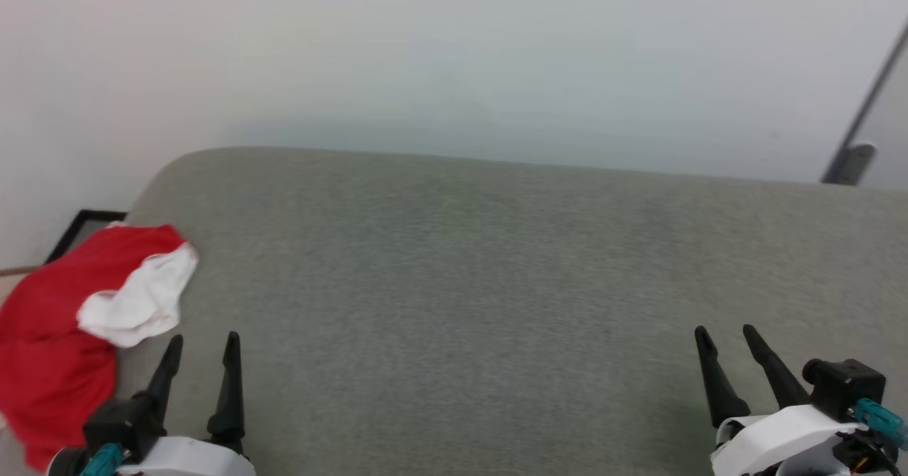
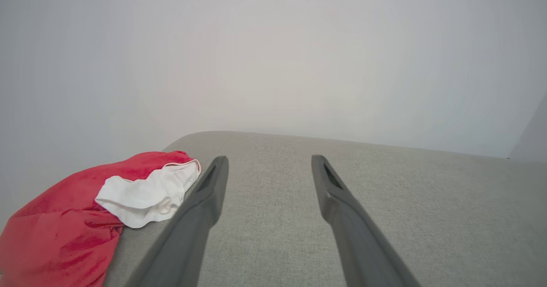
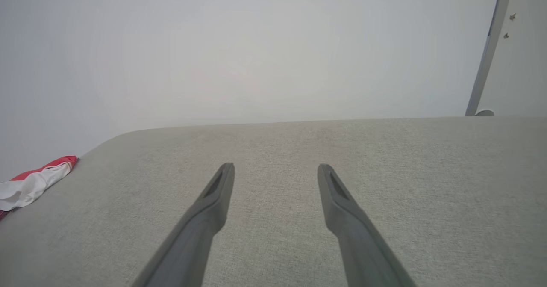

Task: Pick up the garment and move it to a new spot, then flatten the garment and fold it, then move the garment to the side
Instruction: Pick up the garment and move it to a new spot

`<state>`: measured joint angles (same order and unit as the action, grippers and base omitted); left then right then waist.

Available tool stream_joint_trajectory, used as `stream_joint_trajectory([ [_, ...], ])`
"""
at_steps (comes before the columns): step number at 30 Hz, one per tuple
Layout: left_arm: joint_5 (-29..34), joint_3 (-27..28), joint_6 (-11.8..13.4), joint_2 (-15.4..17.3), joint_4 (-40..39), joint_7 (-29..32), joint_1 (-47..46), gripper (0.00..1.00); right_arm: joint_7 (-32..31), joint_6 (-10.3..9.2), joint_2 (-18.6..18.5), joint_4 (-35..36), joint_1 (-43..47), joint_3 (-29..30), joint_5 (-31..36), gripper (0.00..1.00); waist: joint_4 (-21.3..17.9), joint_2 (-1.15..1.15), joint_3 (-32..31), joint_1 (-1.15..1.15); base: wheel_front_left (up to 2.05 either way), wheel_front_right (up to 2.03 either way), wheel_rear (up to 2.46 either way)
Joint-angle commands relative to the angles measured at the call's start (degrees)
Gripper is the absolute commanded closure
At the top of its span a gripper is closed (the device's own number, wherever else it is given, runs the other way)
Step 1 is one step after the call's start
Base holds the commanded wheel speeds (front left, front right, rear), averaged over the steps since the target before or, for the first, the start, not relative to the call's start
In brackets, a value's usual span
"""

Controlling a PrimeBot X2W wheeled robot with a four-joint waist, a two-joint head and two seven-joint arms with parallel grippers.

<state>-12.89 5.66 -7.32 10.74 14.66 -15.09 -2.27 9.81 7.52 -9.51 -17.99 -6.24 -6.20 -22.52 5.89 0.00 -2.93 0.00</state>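
Note:
The garment (image 1: 50, 327) is a crumpled heap of bright red cloth with a white panel turned up on top, lying at the left end of the grey cushioned surface (image 1: 496, 284) and spilling over its left edge. The left wrist view has the garment (image 2: 77, 218) at its lower left, the right wrist view has it (image 3: 30, 184) far off at the left edge. My left gripper (image 1: 202, 345) hovers open just right of the heap, nothing between its fingers. Far to the right, my right gripper (image 1: 727, 338) is open too, over bare fabric.
A pale wall rises behind the cushioned surface's rounded far edge. A grey slanted pole with a foot (image 1: 855, 157) stands at the far right. A black frame (image 1: 81, 224) shows on the floor beyond the left end.

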Motion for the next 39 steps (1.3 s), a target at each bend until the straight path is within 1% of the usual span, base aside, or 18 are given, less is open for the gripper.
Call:
stream_joint_trajectory([
  [1, 0.4, 0.41, 0.35, -0.28, -0.41, -0.09, 0.01, 0.0, 0.02, -0.06, -0.14, -0.14, -0.65, -0.7, -0.12, 0.0, 3.55, 0.0, -0.67, 0.0, 0.0, 0.0, 0.0],
  [12, 0.97, 2.24, 2.4, -0.9, -1.78, -0.06, 1.19, 0.0, 0.27, -0.06, -0.06, -1.45, -2.6, -5.45, -1.26, 0.0, 11.81, 0.0, -1.72, 0.0, 0.0, 0.0, 0.0],
  [20, 0.04, 2.59, 3.34, -0.73, -2.29, 0.15, 1.46, 0.0, 0.78, -0.06, -0.08, -2.61, -3.41, -7.56, -1.97, 0.0, 15.82, 0.0, -2.2, 0.0, 0.0, 0.0, 0.0],
  [29, -0.4, 2.47, 4.38, -0.83, -3.94, 1.19, 2.01, 0.0, 1.51, -0.06, -0.26, -3.71, -3.79, -8.02, -2.27, 0.0, 17.67, 0.0, -2.21, 0.0, 0.0, 0.0, 0.0],
  [35, -1.32, 2.95, 4.84, -0.84, -4.79, 1.76, 2.18, 0.0, 1.82, -0.06, -0.4, -3.8, -3.64, -8.17, -2.43, 0.0, 17.77, 0.0, -1.83, 0.0, 0.0, 0.0, 0.0],
  [39, -2.71, 3.48, 4.64, -0.36, -4.69, 3.4, 0.33, 0.0, 1.82, -0.06, -0.54, -3.72, -3.98, -7.54, -2.2, 0.0, 17.4, 0.0, -1.07, 0.0, 0.0, 0.0, 0.0],
])
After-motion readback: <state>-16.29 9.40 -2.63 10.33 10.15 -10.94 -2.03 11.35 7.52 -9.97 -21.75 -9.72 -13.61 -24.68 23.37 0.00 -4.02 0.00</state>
